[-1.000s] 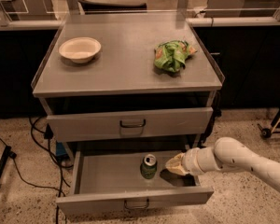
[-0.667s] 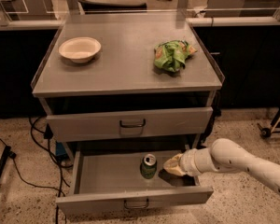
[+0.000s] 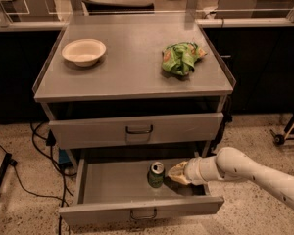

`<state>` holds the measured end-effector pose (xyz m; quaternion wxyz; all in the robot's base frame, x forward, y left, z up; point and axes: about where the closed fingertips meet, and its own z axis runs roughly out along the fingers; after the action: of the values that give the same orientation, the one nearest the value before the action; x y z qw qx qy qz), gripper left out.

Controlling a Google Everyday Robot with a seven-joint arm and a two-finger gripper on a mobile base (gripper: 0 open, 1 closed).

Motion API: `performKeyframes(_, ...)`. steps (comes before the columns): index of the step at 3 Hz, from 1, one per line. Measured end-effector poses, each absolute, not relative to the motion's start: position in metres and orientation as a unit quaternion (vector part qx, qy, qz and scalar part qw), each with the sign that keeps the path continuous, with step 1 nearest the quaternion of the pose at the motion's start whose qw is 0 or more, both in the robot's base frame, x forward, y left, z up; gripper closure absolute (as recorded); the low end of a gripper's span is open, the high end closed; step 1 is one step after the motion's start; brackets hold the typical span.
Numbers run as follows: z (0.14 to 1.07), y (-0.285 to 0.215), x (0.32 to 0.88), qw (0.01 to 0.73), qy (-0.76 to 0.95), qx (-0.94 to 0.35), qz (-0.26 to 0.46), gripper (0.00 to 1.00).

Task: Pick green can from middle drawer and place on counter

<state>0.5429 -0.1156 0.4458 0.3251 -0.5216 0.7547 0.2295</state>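
green can (image 3: 156,175), silver top, upright on the floor of the pulled-out middle drawer (image 3: 115,182), right of centre; gripper (image 3: 176,173) just right of it; grey tabletop (image 3: 132,67) above.

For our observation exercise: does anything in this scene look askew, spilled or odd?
Only the bag on the counter looks odd: crumpled, lying in a heap. The can stands upright in the open drawer, the claw close beside it. Nothing looks spilled.
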Motion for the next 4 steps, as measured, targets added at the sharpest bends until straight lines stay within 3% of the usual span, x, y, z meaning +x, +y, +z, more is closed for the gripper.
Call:
performKeyframes(1, 0.441, -0.110, 0.548, 0.332, 0.751, -0.521, 0.233, 0.01)
performKeyframes(3, 0.438, -0.105, 0.552, 0.341, 0.747, -0.519, 0.238, 0.27)
performKeyframes(4, 0.432, -0.092, 0.563, 0.349, 0.739, -0.520, 0.246, 0.31)
